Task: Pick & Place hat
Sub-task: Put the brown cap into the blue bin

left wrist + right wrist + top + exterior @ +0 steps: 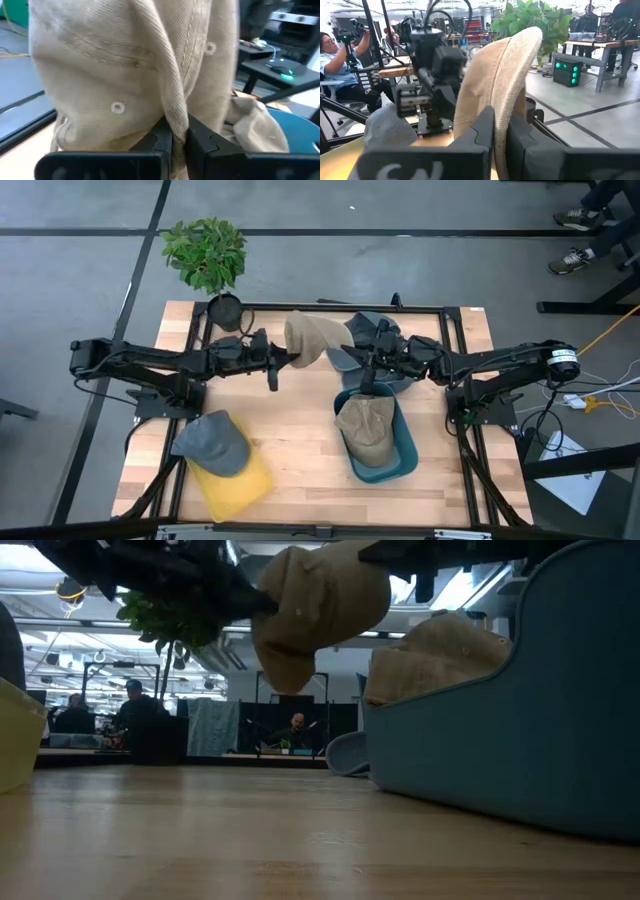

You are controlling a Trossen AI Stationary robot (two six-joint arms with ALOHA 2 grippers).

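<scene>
Hat aloft over desk rear, between both arms; left gripper jaws clamped on crown fold; right gripper jaws clamped on brim; likely handover: free one grip first, then carry to bin without snagging the cap inside.

A potted plant stands at the table's far-left corner — people sit at desks beyond.

Bright overhead light; low view foreground blurry, backlit.
</scene>
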